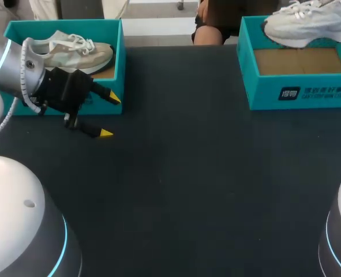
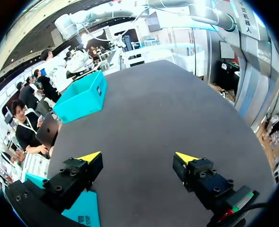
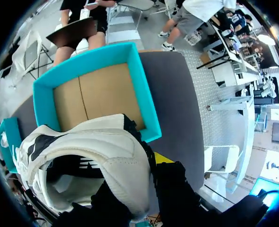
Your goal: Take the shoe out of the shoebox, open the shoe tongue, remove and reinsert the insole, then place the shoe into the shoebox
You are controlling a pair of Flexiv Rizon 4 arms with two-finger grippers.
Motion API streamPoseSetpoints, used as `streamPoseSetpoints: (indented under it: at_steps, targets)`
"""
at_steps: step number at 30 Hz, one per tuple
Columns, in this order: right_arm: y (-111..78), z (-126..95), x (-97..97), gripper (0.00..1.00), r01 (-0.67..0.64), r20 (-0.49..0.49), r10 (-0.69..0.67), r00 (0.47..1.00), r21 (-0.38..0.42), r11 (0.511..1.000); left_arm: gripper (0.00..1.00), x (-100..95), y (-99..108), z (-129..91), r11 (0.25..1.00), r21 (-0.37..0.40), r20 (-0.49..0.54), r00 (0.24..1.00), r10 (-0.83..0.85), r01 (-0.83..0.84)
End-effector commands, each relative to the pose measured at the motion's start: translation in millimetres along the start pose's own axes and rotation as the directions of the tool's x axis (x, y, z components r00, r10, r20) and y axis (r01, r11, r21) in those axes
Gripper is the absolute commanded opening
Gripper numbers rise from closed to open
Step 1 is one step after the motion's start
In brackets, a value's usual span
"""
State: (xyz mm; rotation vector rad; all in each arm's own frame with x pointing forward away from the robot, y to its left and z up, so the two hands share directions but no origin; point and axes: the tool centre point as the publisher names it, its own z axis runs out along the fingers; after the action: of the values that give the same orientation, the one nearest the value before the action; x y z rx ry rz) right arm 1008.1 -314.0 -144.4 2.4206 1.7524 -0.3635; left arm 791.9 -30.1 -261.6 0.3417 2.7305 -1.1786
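Observation:
A white and grey shoe (image 1: 310,23) hangs over the far side of the right teal shoebox (image 1: 300,92). In the right wrist view my right gripper (image 3: 153,159) is shut on the shoe (image 3: 101,156) at its collar, with the box's bare cardboard floor (image 3: 97,97) beneath. The right gripper itself does not show in the head view. My left gripper (image 1: 109,116) stands open and holds nothing, just in front of the left teal shoebox (image 1: 115,63), where a beige shoe (image 1: 72,51) lies. In the left wrist view the left gripper (image 2: 138,157) has only dark table between its fingers.
The dark tabletop (image 1: 205,173) stretches between the two boxes. The right shoebox (image 2: 80,97) lies far ahead of the left gripper. A corner of the left shoebox (image 2: 84,212) shows under one left finger. White arm bases (image 1: 14,225) stand at the near corners.

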Motion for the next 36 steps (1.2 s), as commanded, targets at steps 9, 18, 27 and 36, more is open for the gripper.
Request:
streamPoseSetpoints:
  at_steps: [9,18,27,36]
  targets:
    - [9.7,16.8,-3.5,0.00,-0.048,0.025,0.049,0.998,-0.029,0.998,1.00,-0.4,0.0,0.5,1.000,-0.002,-0.002,1.000,0.000,0.000]
    - [27.1,59.6,-10.3,0.00,-0.075,0.009,0.075,0.997,-0.013,0.997,1.00,-0.4,0.0,0.5,1.000,-0.002,-0.002,1.000,0.000,0.000]
    - [60.6,85.6,-5.0,0.00,-0.090,0.024,0.092,0.995,-0.080,0.993,1.00,-0.4,0.0,0.5,1.000,-0.002,-0.002,1.000,0.000,0.000]
    - [73.4,107.6,-4.6,0.00,-0.089,0.056,0.099,0.994,-0.160,0.983,1.00,-0.4,0.0,0.5,1.000,-0.002,-0.002,1.000,0.000,0.000]
